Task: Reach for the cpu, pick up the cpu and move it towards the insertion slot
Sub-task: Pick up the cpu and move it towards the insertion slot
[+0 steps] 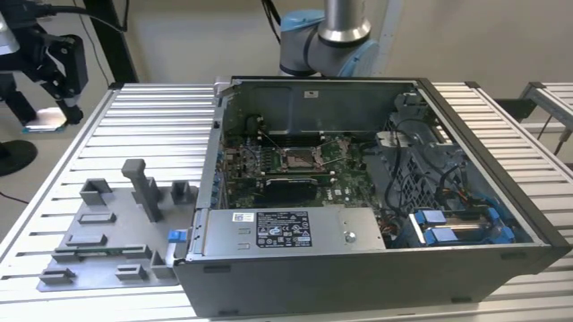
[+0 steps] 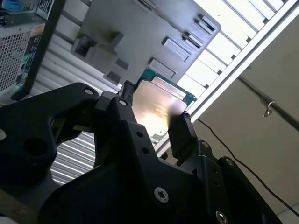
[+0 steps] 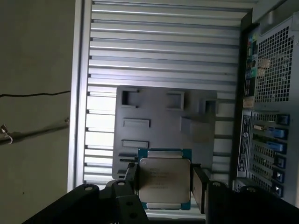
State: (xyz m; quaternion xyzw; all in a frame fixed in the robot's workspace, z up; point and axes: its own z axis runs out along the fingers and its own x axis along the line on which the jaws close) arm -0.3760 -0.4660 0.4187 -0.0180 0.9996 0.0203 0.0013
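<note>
I am clenched on the cpu (image 3: pixel 164 179): my gripper (image 1: pixel 47 113) pinches it by two opposite edges, flat and level, silvery top showing in both wrist views. In the exterior view it hangs in the air well apart from the computer case (image 1: pixel 358 282), off to the exterior view's left of it and near the table's (image 1: pixel 161 121) outer edge. It is clear of the grey fixture plate (image 1: pixel 98 235) beside the case.

I judge the pick done and the carry toward the insertion slot (image 1: pixel 300 157) the step in hand. The slot sits deep inside the case, on the green board, well apart from me.

That carry calls for height, as I read it. The case's near wall (image 1: pixel 215 168) stands up between me and the slot, and the fixture plate's tall post (image 1: pixel 143 188) rises beside that wall. Above the slatted table there is open room. Inside the case it is tighter, with the labelled power supply box (image 1: pixel 286 231) just beside the slot and cables (image 1: pixel 421 154) on its other side.
</note>
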